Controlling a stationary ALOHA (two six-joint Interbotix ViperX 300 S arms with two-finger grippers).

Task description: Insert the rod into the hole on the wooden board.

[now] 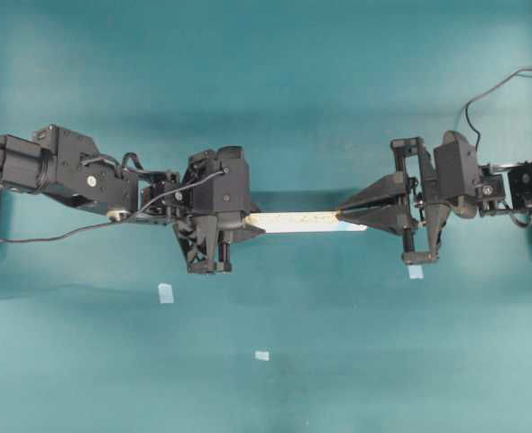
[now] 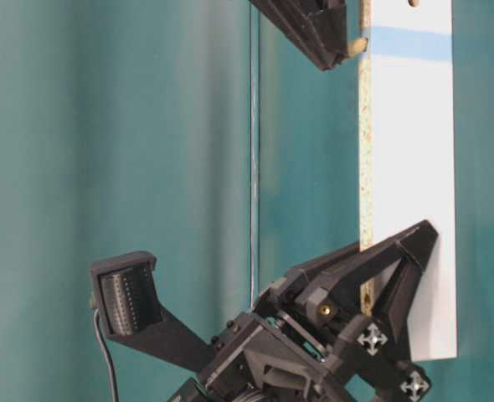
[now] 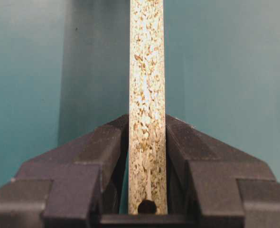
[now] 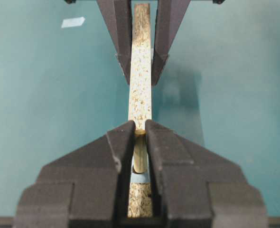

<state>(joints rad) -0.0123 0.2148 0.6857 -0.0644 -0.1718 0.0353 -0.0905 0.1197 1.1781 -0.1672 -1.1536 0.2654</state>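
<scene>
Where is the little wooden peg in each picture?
Overhead: the rod is hidden under the right gripper at the wooden board's right end.
Table-level: rod near the top, its tip against the board's speckled edge by the blue mark.
Left wrist: not in it.
Right wrist: rod low in the middle, between the right gripper's fingers, over the blue mark.
Shared landmark: the wooden board.

The wooden board point(image 3: 147, 118) shows rough speckled particleboard on its edge and a smooth white face. The rod point(image 4: 140, 154) looks like pale bare wood. The tabletop point(image 1: 266, 90) is matt teal.
</scene>
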